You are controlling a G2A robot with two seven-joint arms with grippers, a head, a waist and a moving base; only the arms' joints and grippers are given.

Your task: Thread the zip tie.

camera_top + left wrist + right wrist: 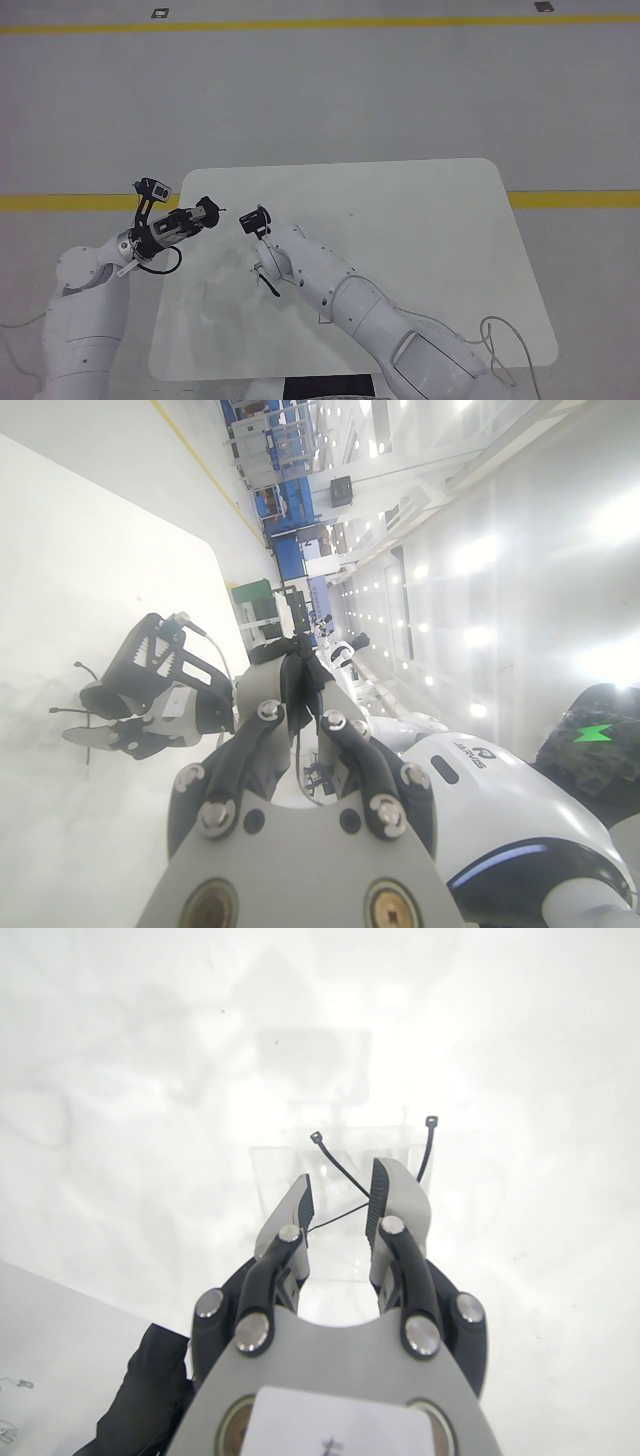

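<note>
One zip tie [327,1152] runs behind a finger of the right gripper [342,1170], its tail hidden. A second zip tie [429,1143] vanishes behind the same finger. The clear box [260,1168] there is too faint to trace.

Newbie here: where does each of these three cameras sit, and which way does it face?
Top view: above the arms, looking down at the white table; both arms show, left end effector near right end effector.
Left wrist view: on the left wrist, facing across the table into the hall; the right end effector shows.
Right wrist view: on the right wrist, looking down past its open end effector at zip ties in a clear box.
Shared: the first two both show the right end effector.
</note>
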